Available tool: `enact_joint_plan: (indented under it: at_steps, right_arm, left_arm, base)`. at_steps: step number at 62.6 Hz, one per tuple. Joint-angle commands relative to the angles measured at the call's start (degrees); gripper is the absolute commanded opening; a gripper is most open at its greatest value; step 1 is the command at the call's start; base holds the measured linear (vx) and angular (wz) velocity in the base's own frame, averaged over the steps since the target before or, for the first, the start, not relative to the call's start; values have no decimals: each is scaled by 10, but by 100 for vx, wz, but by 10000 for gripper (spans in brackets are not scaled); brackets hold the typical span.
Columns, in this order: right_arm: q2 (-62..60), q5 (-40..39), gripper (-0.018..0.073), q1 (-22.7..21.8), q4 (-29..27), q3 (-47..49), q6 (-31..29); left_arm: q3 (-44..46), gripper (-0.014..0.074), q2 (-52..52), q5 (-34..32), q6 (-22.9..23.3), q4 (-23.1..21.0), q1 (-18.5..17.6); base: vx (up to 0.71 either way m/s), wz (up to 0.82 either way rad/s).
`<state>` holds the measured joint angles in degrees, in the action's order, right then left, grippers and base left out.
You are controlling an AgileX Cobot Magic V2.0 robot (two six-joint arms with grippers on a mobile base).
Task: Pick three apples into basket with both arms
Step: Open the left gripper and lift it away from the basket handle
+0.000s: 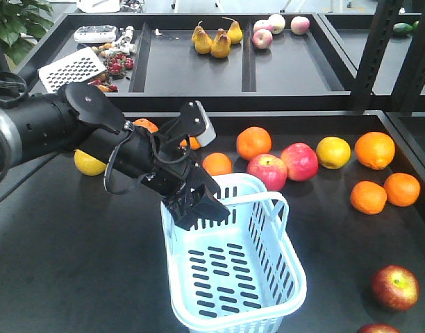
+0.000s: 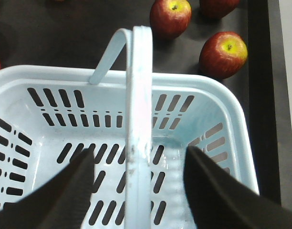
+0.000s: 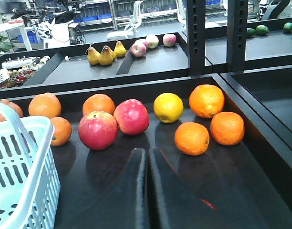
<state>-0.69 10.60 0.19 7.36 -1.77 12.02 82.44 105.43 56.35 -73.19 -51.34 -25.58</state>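
The pale blue basket (image 1: 264,232) stands empty at the front middle of the black table. My left gripper (image 1: 202,214) hovers over its far-left end, open and empty. In the left wrist view the basket (image 2: 41,71) fills the frame, and its raised handle (image 2: 139,95) runs between the spread fingers of my left gripper (image 2: 140,150). Three dark red apples (image 2: 171,16) (image 2: 223,54) (image 2: 217,5) lie on the table beyond the basket's far rim. Two of them show at the front right (image 1: 394,286) (image 1: 377,328). My right gripper (image 3: 146,151) is shut and empty, low over the table to the right of the basket (image 3: 26,157).
Two pink-red apples (image 3: 97,130) (image 3: 131,116), a lemon (image 3: 168,107) and several oranges (image 3: 192,138) lie ahead of the right gripper. A raised black ledge (image 1: 268,114) borders the table behind, with shelves of pears (image 1: 216,41) and more fruit. A black upright post (image 1: 376,55) stands at the back right.
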Motion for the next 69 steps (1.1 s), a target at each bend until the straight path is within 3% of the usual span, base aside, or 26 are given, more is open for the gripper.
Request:
enact_joint_plan:
  at_steps: [1, 14, 20, 26, 32, 37, 48, 56, 69]
  right_arm:
    - [-1, -42, -4, -2, 3, -6, -4]
    - [-1, -41, -4, -2, 3, -6, -4]
    - [-1, -41, -4, -2, 3, -6, -4]
    - [-1, -41, -4, -2, 3, -6, -4]
    - [-1, -41, -4, -2, 3, -6, -4]
    - [-1, -41, -4, -2, 3, -6, -4]
    - [-1, -39, -4, -2, 3, -6, -4]
    - [-1, -39, -4, -2, 3, -6, -4]
    - [-1, -39, -4, -2, 3, -6, -4]
  left_arm:
    - [26, 466, -47, 3, 22, -33, -1]
    - [54, 438, -109, 42, 121, -26, 1]
    - [55, 372, -142, 87, 172, 9, 1]
    - [55, 246, -174, 153, 204, 65, 1]
    - [40, 99, -210, 153, 253, 131, 0]
    - [20, -11, -239, 153, 279, 155, 0]
    - [-93, -8, -318, 152, 295, 160, 0]
    - [-214, -8, -406, 107, 295, 160, 0]
    - [-411, -8, -578, -65, 296, 113, 0]
  base:
    - [0, 0]
    - [0, 0]
    - [0, 0]
    - [0, 0]
    - [0, 0]
    - [0, 0]
    - [0, 0]
    - [0, 0]
    - [0, 0]
